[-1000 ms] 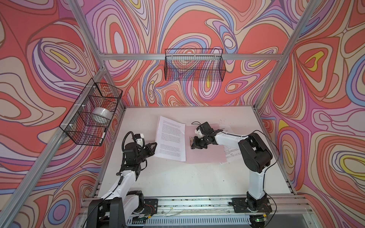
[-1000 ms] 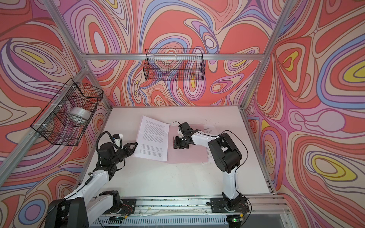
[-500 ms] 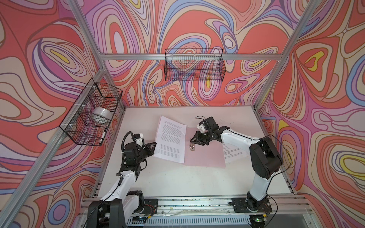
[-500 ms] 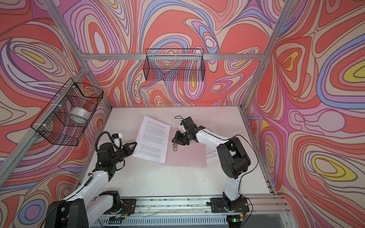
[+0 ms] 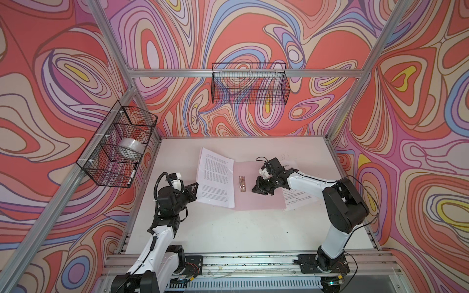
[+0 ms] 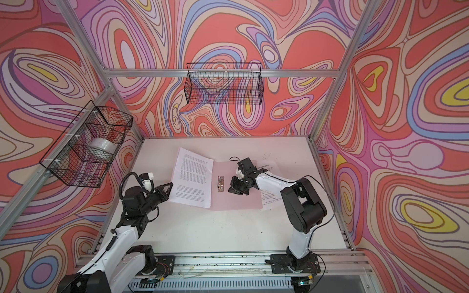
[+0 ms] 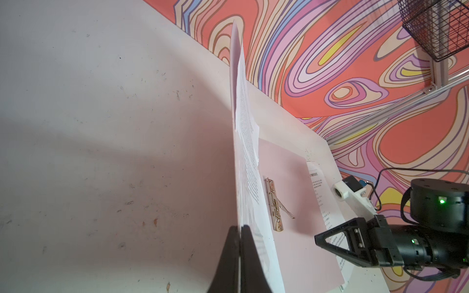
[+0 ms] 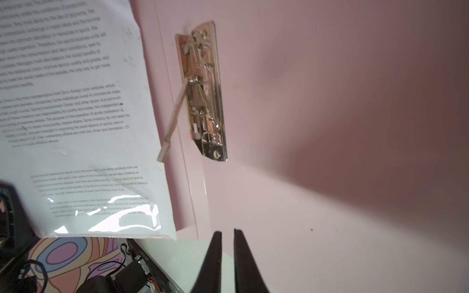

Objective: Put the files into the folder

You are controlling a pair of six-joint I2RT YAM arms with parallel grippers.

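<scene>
The pale pink folder (image 5: 258,200) (image 6: 236,200) lies open on the white table. Its metal clip (image 5: 242,184) (image 8: 203,96) near the spine has its lever raised. My left gripper (image 5: 196,186) (image 7: 240,228) is shut on the left edge of the folder's cover under a printed sheet of the files (image 5: 215,180) (image 7: 247,142), holding that edge up off the table beside the clip. A second printed sheet (image 5: 298,199) lies partly under the folder's right edge. My right gripper (image 5: 255,190) (image 8: 227,232) hovers over the pink face just right of the clip, shut to a thin slit, holding nothing.
A wire basket (image 5: 116,149) on the left wall holds a white roll (image 5: 130,148). Another wire basket (image 5: 250,86) hangs on the back wall. Bare table (image 5: 241,233) stretches between the folder and the front rail.
My right gripper has drawn back to the right off the clip, which now shows uncovered with its lever up. The left gripper and the cover it holds have moved slightly up and to the left.
</scene>
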